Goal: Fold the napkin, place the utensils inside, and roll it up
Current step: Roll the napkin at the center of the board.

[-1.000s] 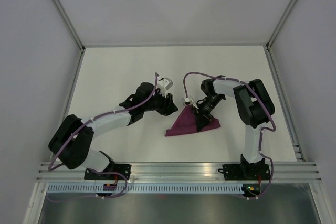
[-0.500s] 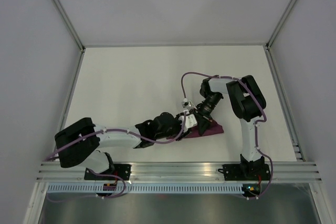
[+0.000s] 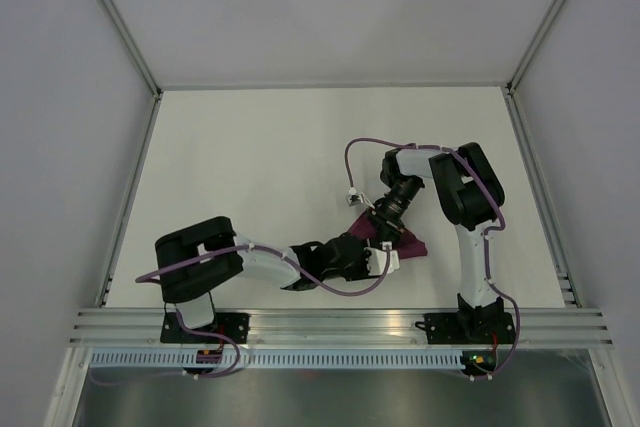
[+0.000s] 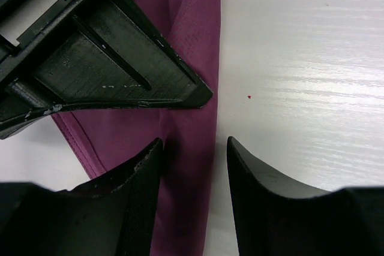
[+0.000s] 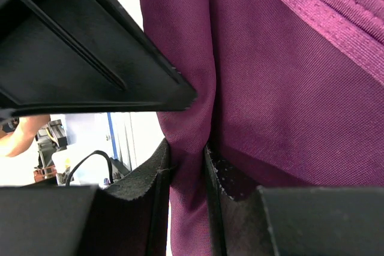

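Left wrist: left end effector (image 4: pixel 193 148), parted over the napkin (image 4: pixel 193 34), crowds right end effector (image 5: pixel 188 155) pinching it.

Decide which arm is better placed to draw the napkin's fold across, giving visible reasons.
Right. The right gripper is shut on a pinch of the napkin; the left gripper is open, merely straddling the napkin's edge without gripping it.

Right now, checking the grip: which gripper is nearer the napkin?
Right. The right gripper pinches a fold of the napkin; the left gripper is open, straddling its edge.
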`<state>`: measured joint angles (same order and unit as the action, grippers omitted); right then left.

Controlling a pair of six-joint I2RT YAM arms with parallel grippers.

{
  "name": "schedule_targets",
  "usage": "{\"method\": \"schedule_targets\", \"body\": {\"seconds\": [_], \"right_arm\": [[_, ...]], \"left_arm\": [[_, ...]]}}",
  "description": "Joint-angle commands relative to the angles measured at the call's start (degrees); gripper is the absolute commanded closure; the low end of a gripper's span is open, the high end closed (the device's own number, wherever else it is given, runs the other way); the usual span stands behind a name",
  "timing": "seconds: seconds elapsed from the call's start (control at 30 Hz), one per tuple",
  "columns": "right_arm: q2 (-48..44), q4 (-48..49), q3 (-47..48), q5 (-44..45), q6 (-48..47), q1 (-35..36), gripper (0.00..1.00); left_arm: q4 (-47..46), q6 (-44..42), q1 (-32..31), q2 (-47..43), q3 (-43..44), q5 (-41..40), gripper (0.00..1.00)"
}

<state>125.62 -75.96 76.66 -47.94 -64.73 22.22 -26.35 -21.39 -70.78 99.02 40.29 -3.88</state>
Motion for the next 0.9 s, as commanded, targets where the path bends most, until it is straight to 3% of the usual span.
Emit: {"method": "schedule_targets", "body": {"seconds": [0.0,0.2,0.3,0.4,0.43,0.67,0.87], "right_arm": [[3.1,10.5,0.1,9.0,-3.2,-0.1,0.83],[3.1,10.5,0.1,8.8,-3.0,-0.2,0.83],[3.0,10.5,0.2,8.7,-2.9,-0.1,0.83],[2.2,10.7,0.3,8.4,-1.9,-0.2,0.76],[1.7,10.6,0.3,8.1,-1.8,-0.2,0.68],[-5.4,9.0,2.3,4.4,1.5,-1.3,0.4],[-9.1,6.6,8.9,-0.3,5.5,-5.9,0.33]], "left_arm": [[-1.8,-4.9,-0.2,1.7,2.3,-1.3,0.49],[-0.1,-4.6,-0.1,3.9,2.5,-1.5,0.67],[1.2,-4.0,-0.1,4.7,2.7,-0.5,0.85],[3.6,-3.2,-0.1,5.4,3.3,1.3,0.98],[3.9,-3.0,-0.1,5.5,3.4,1.9,0.98],[7.0,0.9,1.3,5.5,3.6,8.1,0.98],[8.9,4.7,4.1,6.4,3.7,13.2,0.98]]}}
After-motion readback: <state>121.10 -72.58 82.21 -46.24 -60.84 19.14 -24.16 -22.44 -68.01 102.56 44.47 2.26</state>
